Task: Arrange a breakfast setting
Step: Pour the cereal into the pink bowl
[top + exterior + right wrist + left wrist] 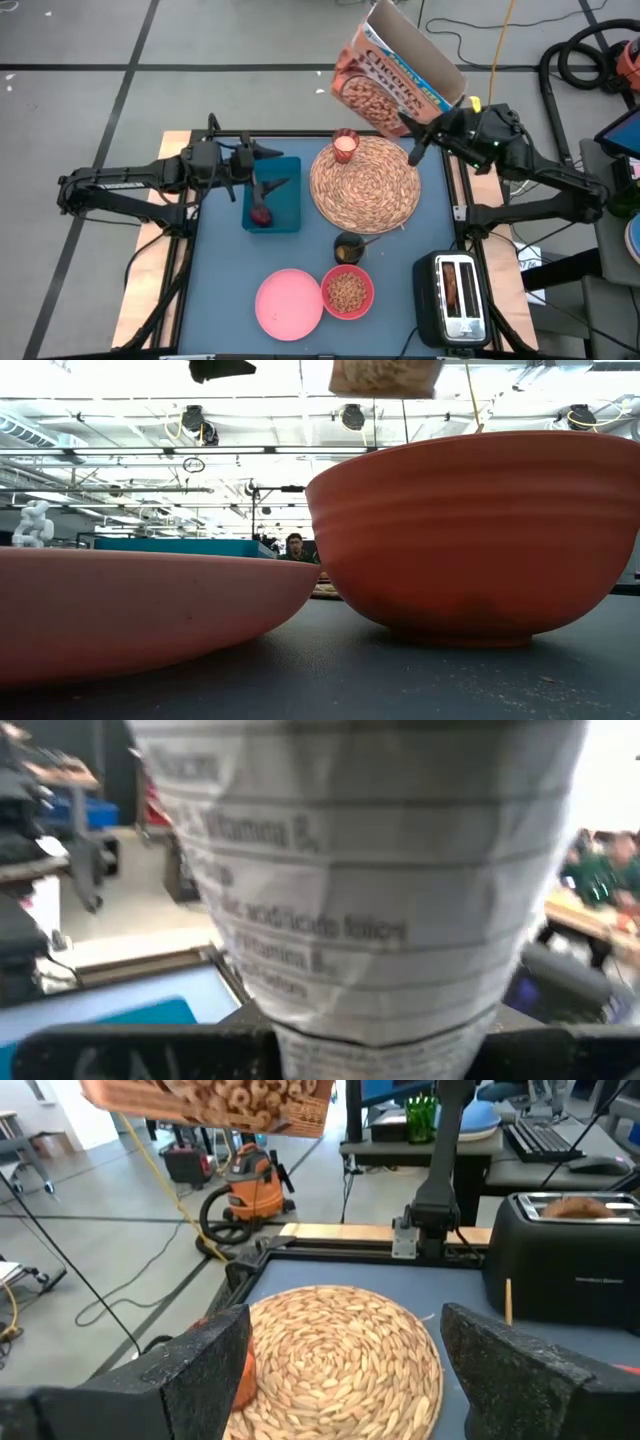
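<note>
White cardboard fills my right wrist view: my right gripper (418, 140) is clamped on the lower end of the Cheerios Protein box (395, 80), its fingers pinched narrow on the panel. I hold the box in the air, tilted, above the far right corner of the table (395, 300), its open flap pointing away from the table. Close up in that view the box (360, 870) shows only its printed side panel.

My left gripper (258, 168) hangs over the far left part of the table with its fingers spread wide and nothing between them. In the left wrist view those fingers (195, 1370) frame the round woven straw placemat (340, 1355), and the black toaster (570, 1245) stands beyond it.

From above, the placemat (365, 185) lies at the far middle of the table, and the small candle glass (345, 146) sits at its far left edge. A teal tray (285, 200) lies just left of the mat, under my left gripper, with the small dark-red fruit (262, 214) in it. A small dark jar (348, 247) stands just in front of the mat. At the near edge, the pink plate (288, 304) and the smaller coral-red bowl (347, 291) sit side by side, touching; the bowl has cereal in it. The toaster (455, 295) is at the near right.

In the low view the plate (140, 610) and bowl (470, 530) loom large, and a person (295, 546) shows far behind.
</note>
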